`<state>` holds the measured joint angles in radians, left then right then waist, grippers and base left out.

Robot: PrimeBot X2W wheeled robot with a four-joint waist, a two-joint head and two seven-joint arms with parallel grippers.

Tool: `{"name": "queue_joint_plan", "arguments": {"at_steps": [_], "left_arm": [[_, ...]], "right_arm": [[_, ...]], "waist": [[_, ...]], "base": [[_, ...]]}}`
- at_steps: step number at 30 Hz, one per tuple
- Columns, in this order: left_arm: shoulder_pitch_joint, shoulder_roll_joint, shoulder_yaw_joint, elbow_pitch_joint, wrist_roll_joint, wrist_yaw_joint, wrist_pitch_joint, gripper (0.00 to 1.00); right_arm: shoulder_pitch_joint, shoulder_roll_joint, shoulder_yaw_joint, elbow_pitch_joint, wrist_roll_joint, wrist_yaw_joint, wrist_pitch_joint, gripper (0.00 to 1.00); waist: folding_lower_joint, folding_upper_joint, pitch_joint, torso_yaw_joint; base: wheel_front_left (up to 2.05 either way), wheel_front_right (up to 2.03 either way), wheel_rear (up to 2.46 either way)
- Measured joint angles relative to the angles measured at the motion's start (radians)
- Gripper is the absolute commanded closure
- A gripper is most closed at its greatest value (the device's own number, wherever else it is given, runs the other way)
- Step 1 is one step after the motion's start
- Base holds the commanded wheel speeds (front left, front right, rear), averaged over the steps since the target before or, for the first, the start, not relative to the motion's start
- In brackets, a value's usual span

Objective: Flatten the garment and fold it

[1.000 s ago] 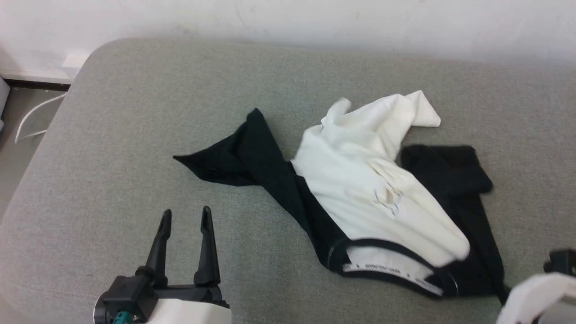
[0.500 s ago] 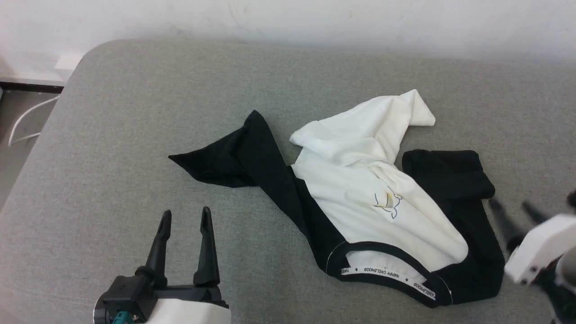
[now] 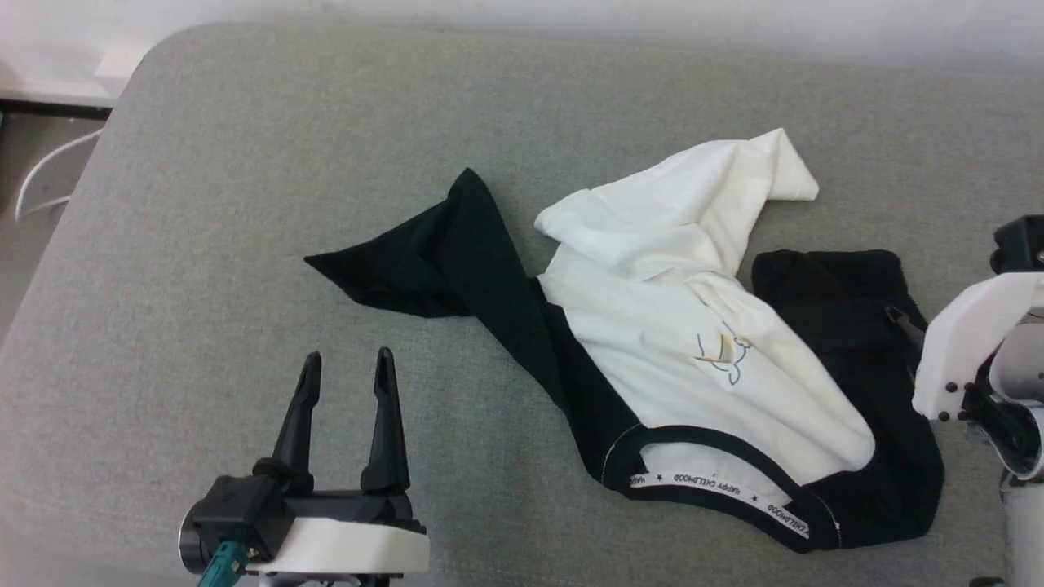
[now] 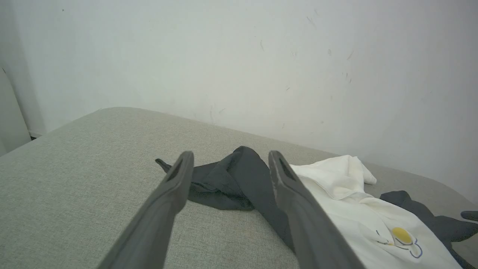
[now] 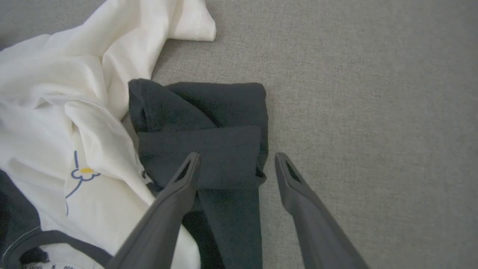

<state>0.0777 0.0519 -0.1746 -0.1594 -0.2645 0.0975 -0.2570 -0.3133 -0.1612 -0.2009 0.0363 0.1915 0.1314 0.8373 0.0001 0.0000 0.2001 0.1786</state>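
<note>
The garment (image 3: 677,342) is lying crumpled right of centre in the head view, on the grey upholstered surface (image 3: 245,204), neckline toward the bottom edge. We are judging the task barely begun: nothing flattened, nothing folded. The white body is bunching in ridges around the chest print (image 3: 722,355), and its hem corner (image 3: 787,167) is twisting toward the upper right. One black sleeve (image 3: 408,261) is trailing left in a creased point. The other sleeve (image 3: 832,281) is sitting doubled over on itself at the right. The collar (image 3: 718,481) is gaping at the lower right, lettered band showing.

The right gripper (image 5: 237,156) is poised over that doubled sleeve, fingers spread wide and gripping nothing. We cannot tell whether the tips are touching cloth. The left gripper (image 3: 347,356) is hanging at the lower left, fingers apart, empty, well apart from the cloth.

Left to do, as we are reading it: unrolling the doubled sleeve, pulling sleeves and hem flat, smoothing the body, then every fold.
</note>
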Motion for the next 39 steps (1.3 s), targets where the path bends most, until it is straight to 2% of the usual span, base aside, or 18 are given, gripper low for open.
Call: {"name": "queue_joint_plan", "arguments": {"at_steps": [10,11,12,13,20,26,35,39], "left_arm": [[-0.025,0.0,-0.001,0.002,-0.003,0.0,0.0,0.0],[-0.025,0.0,0.001,0.002,-0.003,0.0,0.0,0.0],[-0.025,0.0,0.002,0.002,-0.003,0.0,0.0,0.0],[-0.025,0.0,0.005,0.002,-0.003,0.0,0.0,0.0],[-0.025,0.0,0.007,0.002,-0.003,0.001,0.0,0.0],[-0.026,0.0,-0.002,-0.002,-0.003,0.001,0.0,0.0],[-0.076,0.0,-0.028,-0.009,-0.018,-0.001,0.0,0.0],[-0.09,0.0,-0.036,-0.011,-0.019,-0.001,0.0,0.0]], "right_arm": [[-0.066,0.008,-0.038,0.184,-0.061,0.0,-0.017,0.0],[-0.067,0.011,-0.04,0.192,-0.062,0.0,-0.018,0.46],[-0.071,0.014,-0.039,0.195,-0.062,0.0,-0.02,0.68],[-0.077,0.016,-0.037,0.196,-0.062,0.0,-0.024,1.0],[-0.146,-0.005,-0.02,0.151,-0.049,0.0,-0.094,1.0],[-0.265,-0.093,-0.066,0.109,-0.085,0.0,-0.187,1.0],[-0.472,-0.239,-0.178,0.224,-0.295,0.0,-0.337,1.0],[-0.52,-0.281,-0.229,0.28,-0.391,0.0,-0.39,1.0]], "waist": [[0.0001,0.0,0.057,0.05],[0.0001,0.0,0.061,0.053],[0.0001,0.0,0.064,0.055],[0.0001,0.0,0.067,0.056],[-0.0001,0.0,0.064,0.033],[-0.0001,0.0,0.076,0.021],[0.0,0.0,0.148,0.048],[0.0,0.0,0.188,0.068]], "base": [[0.0,0.0,0.0],[0.0,0.0,0.0],[0.0,0.0,0.0],[0.0,0.0,0.0],[0.0,0.0,0.0],[0.0,0.0,0.0],[0.0,0.0,0.0],[0.0,0.0,0.0]]}}
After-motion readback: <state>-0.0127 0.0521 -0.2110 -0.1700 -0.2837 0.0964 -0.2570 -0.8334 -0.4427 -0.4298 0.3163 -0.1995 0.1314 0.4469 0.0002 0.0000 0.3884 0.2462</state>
